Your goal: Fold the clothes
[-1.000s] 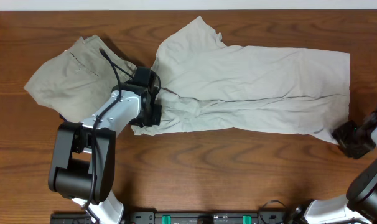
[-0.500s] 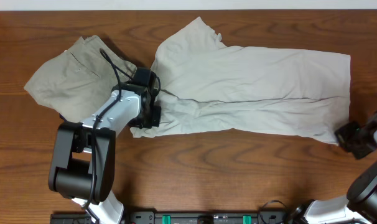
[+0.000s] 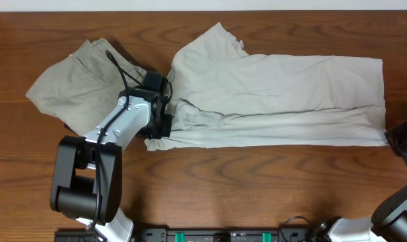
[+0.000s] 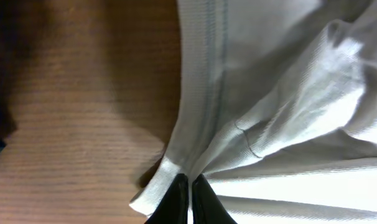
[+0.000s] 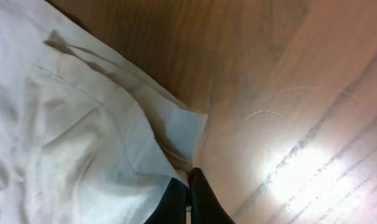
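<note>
The pale off-white T-shirt [image 3: 277, 94] lies stretched across the table, folded lengthwise, one sleeve sticking up at the back left. My left gripper [image 3: 158, 128] is shut on the shirt's lower left corner; in the left wrist view the black fingers [image 4: 190, 198] pinch the hemmed edge of the T-shirt [image 4: 282, 99]. My right gripper [image 3: 395, 140] is shut on the shirt's lower right corner at the table's right edge; in the right wrist view the fingers [image 5: 187, 198] pinch a fold of the T-shirt [image 5: 70, 130]. The cloth is pulled fairly taut between them.
Khaki-olive trousers [image 3: 76, 81] lie crumpled at the left, just behind the left arm and a little apart from the shirt's left end. Bare wooden table [image 3: 257, 188] runs along the front. The arm bases stand at the front edge.
My right gripper has pulled the shirt's lower right corner further right, to the frame's edge. The shirt's lower edge has straightened and its wrinkles have flattened. The left gripper has shifted slightly.
</note>
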Motion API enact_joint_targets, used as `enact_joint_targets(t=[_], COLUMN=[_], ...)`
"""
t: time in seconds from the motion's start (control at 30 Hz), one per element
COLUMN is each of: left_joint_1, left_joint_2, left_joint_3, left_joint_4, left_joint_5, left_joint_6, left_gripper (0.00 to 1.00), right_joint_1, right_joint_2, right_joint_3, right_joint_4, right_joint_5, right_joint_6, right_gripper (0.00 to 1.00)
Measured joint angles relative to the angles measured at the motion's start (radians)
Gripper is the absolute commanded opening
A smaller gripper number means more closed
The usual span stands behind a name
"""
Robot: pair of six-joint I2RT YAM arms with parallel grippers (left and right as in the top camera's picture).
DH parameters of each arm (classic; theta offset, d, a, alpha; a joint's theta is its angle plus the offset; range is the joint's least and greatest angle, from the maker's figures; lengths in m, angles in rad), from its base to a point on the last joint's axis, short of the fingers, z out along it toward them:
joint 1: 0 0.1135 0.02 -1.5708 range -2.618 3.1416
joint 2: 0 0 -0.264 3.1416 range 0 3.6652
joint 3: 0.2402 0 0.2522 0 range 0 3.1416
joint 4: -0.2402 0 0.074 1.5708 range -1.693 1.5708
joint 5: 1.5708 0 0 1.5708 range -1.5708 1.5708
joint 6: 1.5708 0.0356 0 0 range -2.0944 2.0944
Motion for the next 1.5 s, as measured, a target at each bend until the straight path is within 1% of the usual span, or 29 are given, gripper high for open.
enact_joint_targets(t=[0.17,0.3,0.4,0.43,0.47,0.53,0.57,0.7,0.73,0.87,1.0,1.13,1.17,1.27,1.37,1.5], left_joint_1=[0.000,0.005,0.014,0.016,0.018,0.018,0.018,0.018,0.018,0.006,-0.050,-0.138,-0.165,-0.238,-0.296,-0.332], left_joint_2=[0.000,0.000,0.000,0.000,0.000,-0.007,-0.016,-0.071,-0.091,-0.183,-0.217,-0.193,-0.180,-0.133,-0.083,-0.024], left_joint_3=[0.000,0.000,0.000,0.000,0.001,0.001,0.002,0.015,0.020,0.028,0.034,0.035,0.035,0.035,0.035,0.035], left_joint_4=[-0.013,-0.015,-0.018,-0.019,-0.020,-0.028,-0.039,-0.063,-0.065,-0.061,-0.013,0.032,0.042,0.077,0.136,0.206], left_joint_5=[-0.023,-0.029,-0.044,-0.046,-0.047,-0.047,-0.047,-0.027,-0.016,0.037,0.085,0.107,0.111,0.118,0.119,0.113], left_joint_6=[-0.016,-0.019,-0.023,-0.024,-0.027,-0.035,-0.035,-0.043,-0.043,-0.032,0.031,0.103,0.123,0.175,0.204,0.222], left_gripper=[0.06,0.06,0.06,0.12,0.25,0.35,0.39,0.45,0.45,0.45,0.45,0.46,0.49,0.52,0.52,0.54], right_joint_1=[0.000,0.000,0.000,-0.002,-0.003,-0.009,-0.012,-0.018,-0.018,-0.018,-0.018,-0.018,-0.018,-0.018,-0.014,0.009], right_joint_2=[0.000,0.000,0.000,0.000,0.000,0.000,0.000,0.000,0.000,0.000,0.000,0.000,0.000,0.000,0.000,0.000], right_joint_3=[0.000,0.000,0.000,0.000,0.000,0.000,0.000,0.000,0.000,0.000,0.000,0.000,0.000,0.000,0.000,0.000], right_joint_4=[-0.003,0.003,0.021,0.023,0.024,0.024,0.026,0.040,0.040,0.045,0.045,0.026,0.021,-0.008,-0.035,-0.052], right_joint_5=[0.034,0.052,0.069,0.071,0.072,0.066,0.055,-0.061,-0.094,-0.242,-0.348,-0.418,-0.432,-0.470,-0.491,-0.504], right_joint_6=[0.000,-0.001,0.001,0.001,0.001,0.001,0.002,-0.004,-0.009,-0.033,-0.045,-0.050,-0.053,-0.066,-0.076,-0.093], right_gripper=[0.03,0.13,0.13,0.13,0.12,0.14,0.16,0.32,0.33,0.34,0.33,0.33,0.33,0.33,0.33,0.33])
